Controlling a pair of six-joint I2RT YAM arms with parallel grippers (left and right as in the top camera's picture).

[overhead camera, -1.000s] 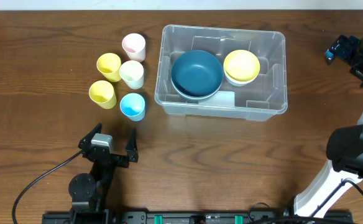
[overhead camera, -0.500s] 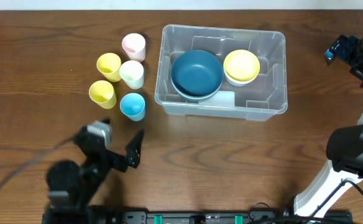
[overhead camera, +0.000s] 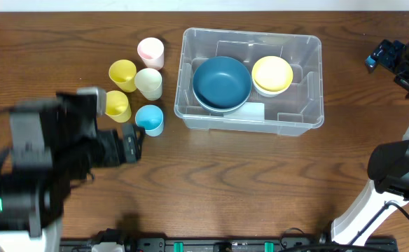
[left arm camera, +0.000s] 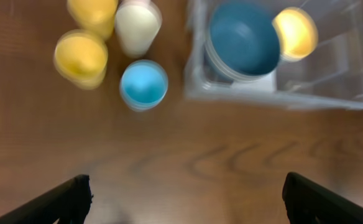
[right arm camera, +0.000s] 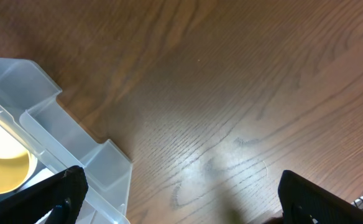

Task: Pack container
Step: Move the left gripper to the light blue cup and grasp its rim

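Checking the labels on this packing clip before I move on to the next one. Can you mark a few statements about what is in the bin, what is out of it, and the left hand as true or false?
1. The blue bowl sits inside the container. True.
2. The blue cup is packed in the container. False: it stands on the table, left of the container.
3. The left hand is open and holds nothing. True.
4. The yellow bowl lies on the table outside the container. False: it is inside the container, to the right of the blue bowl.
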